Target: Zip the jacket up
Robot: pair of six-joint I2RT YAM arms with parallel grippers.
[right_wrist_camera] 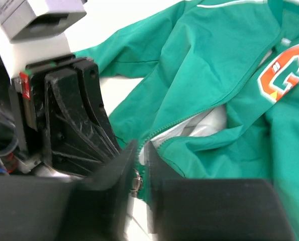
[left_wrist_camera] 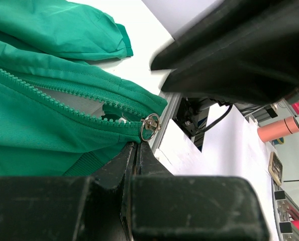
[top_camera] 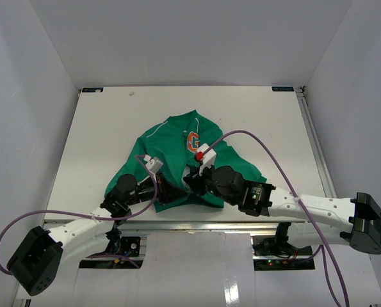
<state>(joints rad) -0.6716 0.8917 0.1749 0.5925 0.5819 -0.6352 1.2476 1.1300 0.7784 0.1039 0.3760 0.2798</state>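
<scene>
Right gripper [right_wrist_camera: 141, 151], barely parted, is near the jacket's [right_wrist_camera: 204, 65] zipper pull [right_wrist_camera: 135, 182]; I'm needing to clamp it, then draw collarward.

The jacket [top_camera: 174, 150] is green, with thin white piping [top_camera: 153, 131], a pale lining [right_wrist_camera: 209, 123] along the zipper and an orange "G" emblem [top_camera: 193, 141] edged white. Its zipper pull [left_wrist_camera: 150, 126] is silver. The table [top_camera: 113, 115] is white; the cables [top_camera: 241, 132] purple.
</scene>
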